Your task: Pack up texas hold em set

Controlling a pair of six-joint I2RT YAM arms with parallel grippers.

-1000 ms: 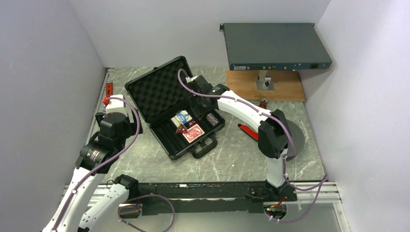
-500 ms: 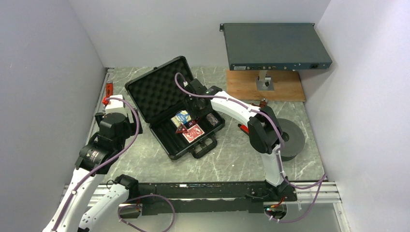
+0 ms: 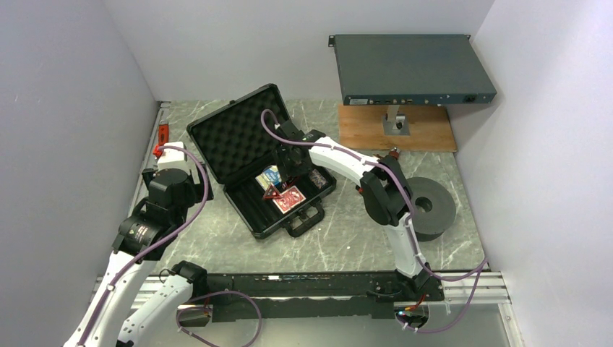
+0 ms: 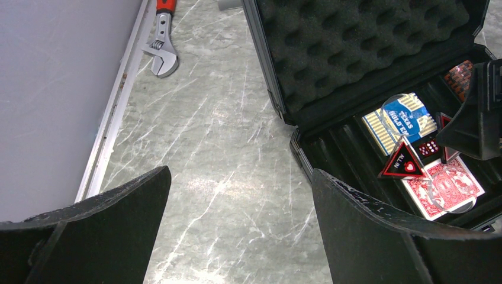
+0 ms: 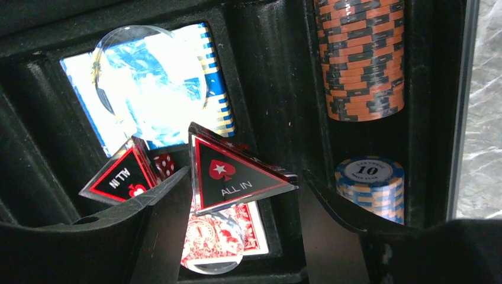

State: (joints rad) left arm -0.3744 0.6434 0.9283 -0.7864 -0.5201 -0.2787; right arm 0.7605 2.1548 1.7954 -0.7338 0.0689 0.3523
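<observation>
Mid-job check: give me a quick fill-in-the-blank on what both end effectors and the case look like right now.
1. The right end effector grips a triangular token printed ___.
2. The briefcase lies ___, foam lining showing.
3. The left end effector is open, holding ___.
4. The blue chip stack has a top chip reading ___.
Missing: ALL IN; open; nothing; 10.

Glossy hard plastic on the triangular token [image 5: 234, 174]; matt egg-crate foam lining [image 4: 355, 41]; smooth, faintly shiny marbled grey worktop [image 3: 347, 238]; bare wood board [image 3: 434, 130]; bright metal wrench [image 4: 163, 56].
</observation>
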